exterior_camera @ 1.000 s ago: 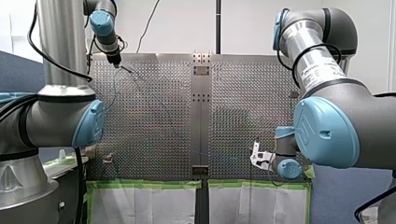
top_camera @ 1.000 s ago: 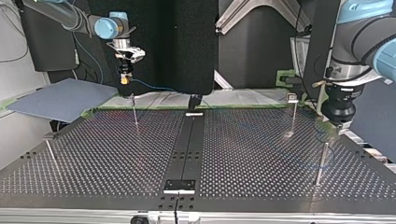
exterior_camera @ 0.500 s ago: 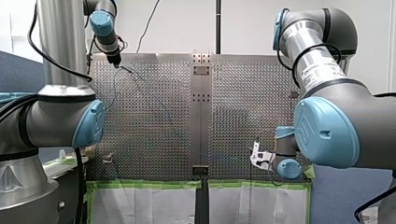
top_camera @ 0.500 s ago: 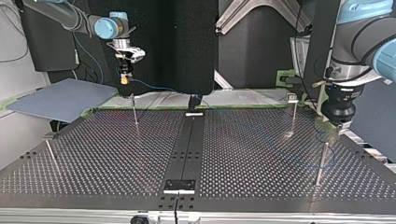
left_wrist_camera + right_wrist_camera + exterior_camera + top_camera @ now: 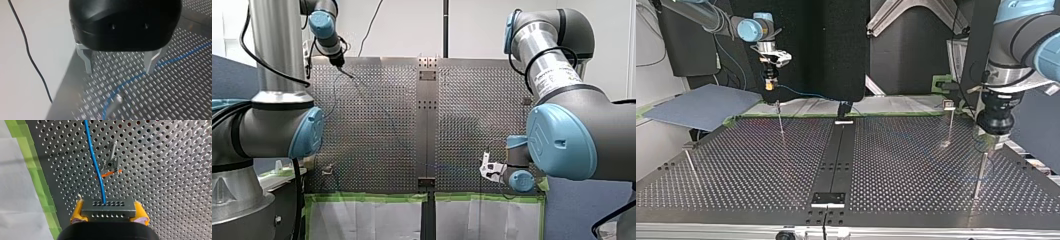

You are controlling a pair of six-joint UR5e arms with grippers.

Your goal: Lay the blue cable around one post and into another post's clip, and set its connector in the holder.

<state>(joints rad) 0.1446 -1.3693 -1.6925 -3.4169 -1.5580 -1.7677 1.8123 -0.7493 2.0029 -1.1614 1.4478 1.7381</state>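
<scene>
At the front view's five o'clock, by the near edge of the table (image 5: 162,182), my right claw (image 5: 109,213) pinches the grey connector (image 5: 107,206) between its yellow pads. From it the blue cable (image 5: 95,162) runs toward the claw's twelve o'clock, passing just beside a clip post (image 5: 110,163) at one o'clock, and on across the table. Far off at eleven o'clock, my left claw (image 5: 119,71) hangs wide open above the cable, its metal fingers holding nothing.

perforated table (image 5: 916,165) | green tape (image 5: 367,198) along its edge | grey board (image 5: 701,107) at top view's left
</scene>
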